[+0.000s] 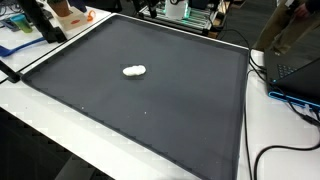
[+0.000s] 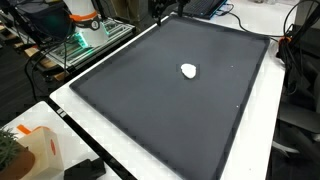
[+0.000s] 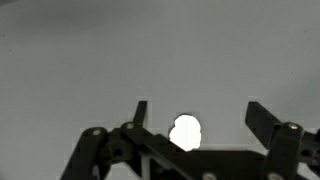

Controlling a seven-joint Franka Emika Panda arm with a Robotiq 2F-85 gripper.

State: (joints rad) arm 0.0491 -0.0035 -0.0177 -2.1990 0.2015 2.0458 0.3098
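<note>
A small white lumpy object [image 1: 134, 71] [image 2: 189, 70] lies alone near the middle of a dark mat [image 1: 150, 120] [image 2: 160, 110] on a white table. In the wrist view my gripper [image 3: 197, 107] is open, its two dark fingers [image 3: 254, 113] spread wide well above the mat. The white object [image 3: 185, 130] shows between them, nearer the left finger, and its lower part is hidden behind the gripper body. Nothing is held. The gripper appears at the top edge of both exterior views.
White table edge [image 1: 30, 130] frames the mat. A laptop [image 1: 295, 70] and cables [image 1: 275, 150] lie beside the mat. An orange-and-white item [image 1: 70, 12] stands at a corner. A metal rack [image 2: 80, 40], a paper bag [image 2: 35, 150] and a black box [image 2: 85, 170] stand off the mat.
</note>
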